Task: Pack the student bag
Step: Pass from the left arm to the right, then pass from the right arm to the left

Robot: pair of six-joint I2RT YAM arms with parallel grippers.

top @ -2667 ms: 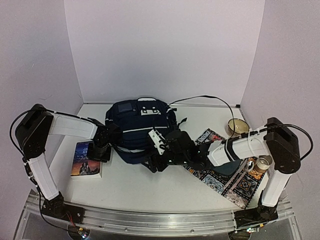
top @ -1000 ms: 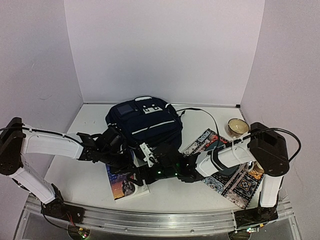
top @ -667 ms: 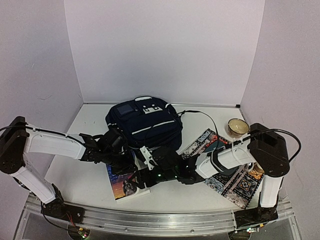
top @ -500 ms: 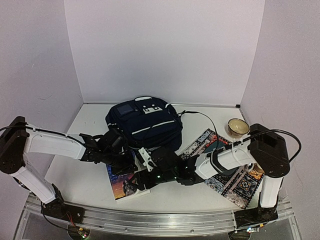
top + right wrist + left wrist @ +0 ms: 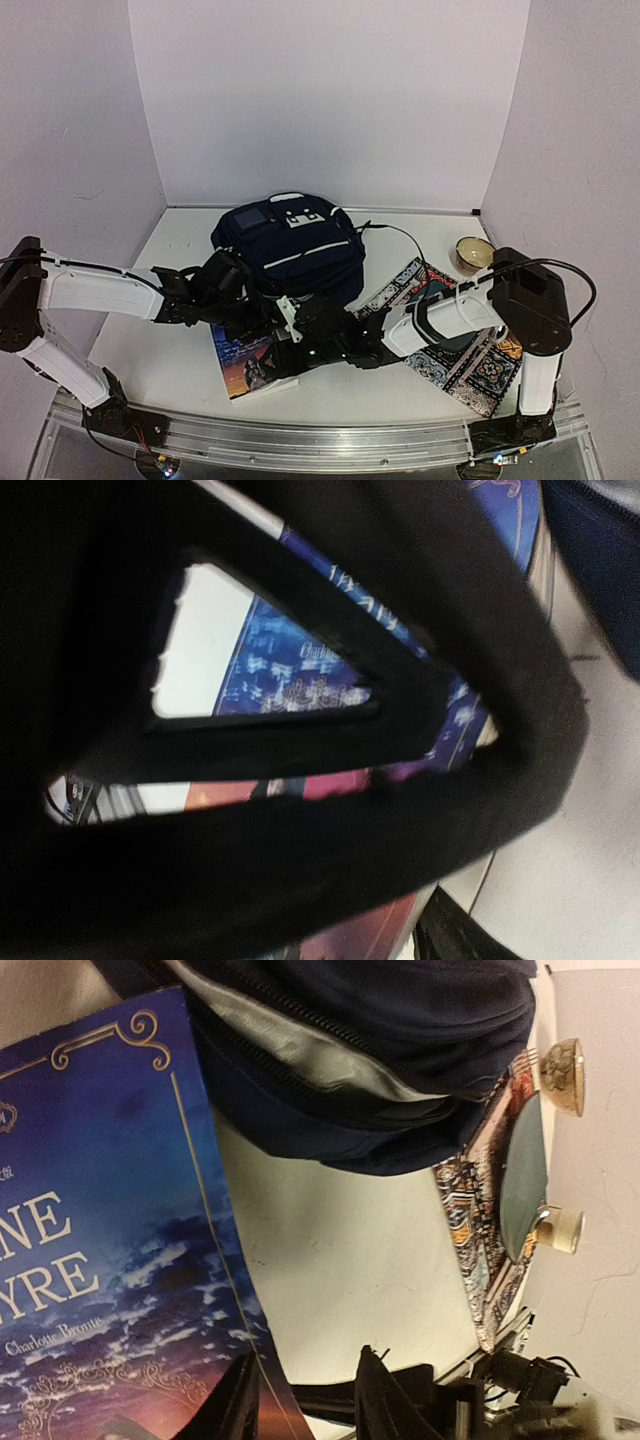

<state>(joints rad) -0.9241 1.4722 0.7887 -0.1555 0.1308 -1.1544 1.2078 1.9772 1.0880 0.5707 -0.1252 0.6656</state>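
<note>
- Navy fabric with white stripe trim makes up the large backpack (image 5: 295, 250). From overhead it sits mid-way across the white table (image 5: 160, 365), towards the back wall.
- Just in front of it lies a blue paperback book (image 5: 248, 368). The left gripper (image 5: 258, 322) and the right gripper (image 5: 283, 348) meet low over the book's far end, close beside each other.
- Right of the backpack a patterned mat (image 5: 470, 368) is spread out, with a small tan bowl (image 5: 476, 252) beyond it.
- From the left wrist, the backpack's open zip shows pale grey lining, and the book's cover carries gold lettering.
- The left gripper's two dark fingers (image 5: 243, 1405) stand apart, one over the cover and one over bare table. The book's edge runs between them and nothing is pinched.
- A dark teal plate (image 5: 522, 1175) rests on the mat, with a small cream mug at its edge.
- From the right wrist, a black finger (image 5: 330, 720) fills the picture, with bits of the book behind it. Whether those jaws are spread or closed I cannot tell.
</note>
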